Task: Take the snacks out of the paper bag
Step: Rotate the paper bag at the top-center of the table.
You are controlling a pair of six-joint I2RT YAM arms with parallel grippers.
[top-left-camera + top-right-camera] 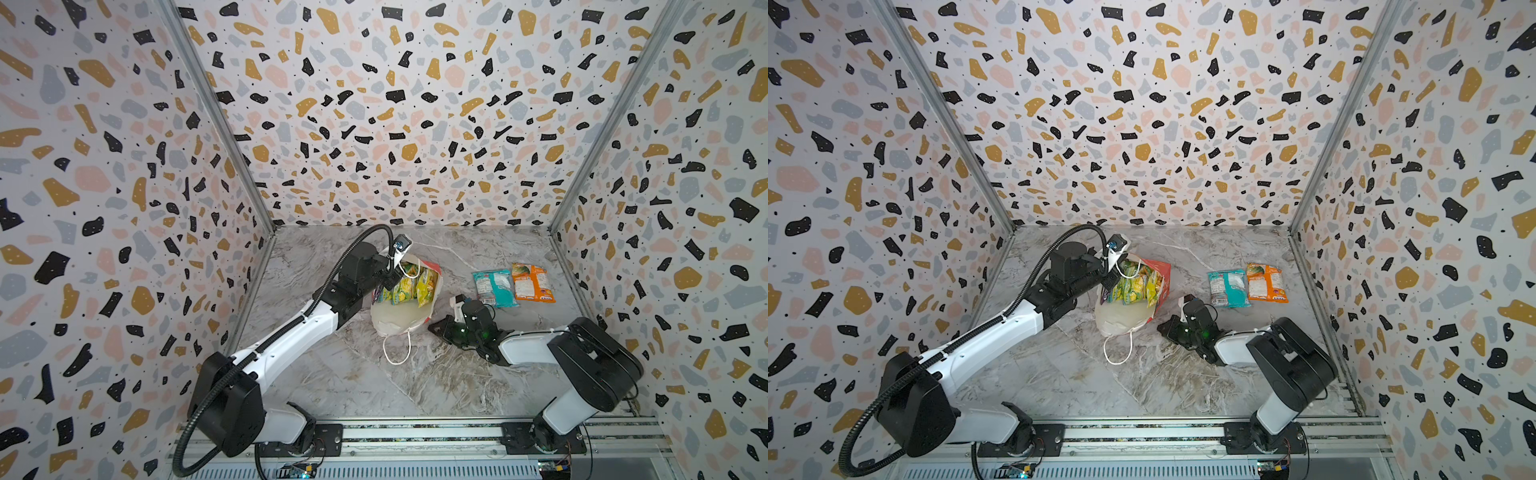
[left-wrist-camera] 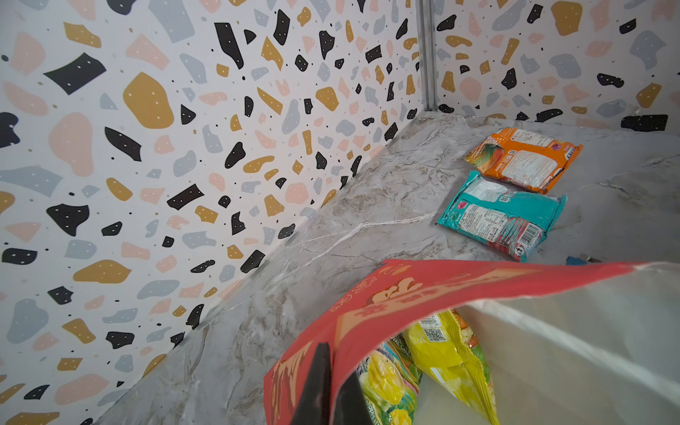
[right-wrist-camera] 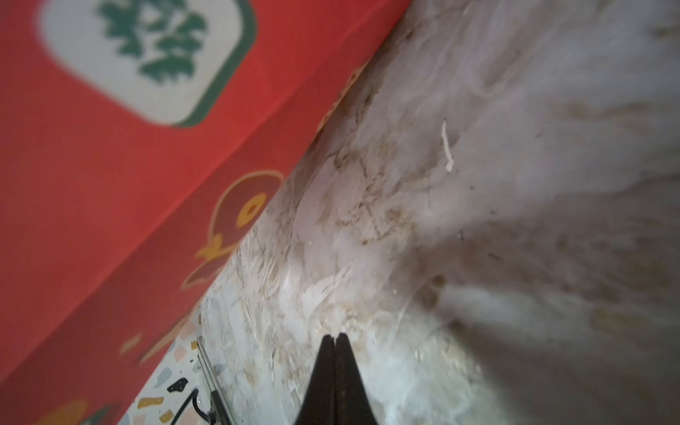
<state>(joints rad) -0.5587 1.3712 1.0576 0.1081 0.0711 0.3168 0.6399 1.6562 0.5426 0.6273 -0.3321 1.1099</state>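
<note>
Nearest the lens, the metal rail (image 1: 415, 432) runs along the front edge of the grey marbled surface (image 1: 332, 382). Beyond it, my left claw (image 2: 333, 386) is clenched on the rim of the red paper bag (image 1: 395, 320), with one black finger on the printed outside and the other on the white inside. In both top views this grip is at the bag's far-left side. The bag stands near the middle of the surface with its mouth open toward the top camera, and one white cord handle (image 1: 399, 349) trails onto the surface in front of it. Inside lie a yellow packet (image 2: 445, 353) and a green-yellow packet (image 2: 386, 382) (a sliver of a purple packet (image 1: 1106, 296) shows beside them in a top view). Two snacks are already out: the teal packet (image 1: 494, 286) and the orange packet (image 1: 532, 282) lie flat, side by side, on the surface to the right of the bag and clear of it. My right claw (image 3: 333, 336) is clamped shut on nothing. It sits low over the surface, just beside the bag's red outer wall on its right.
</note>
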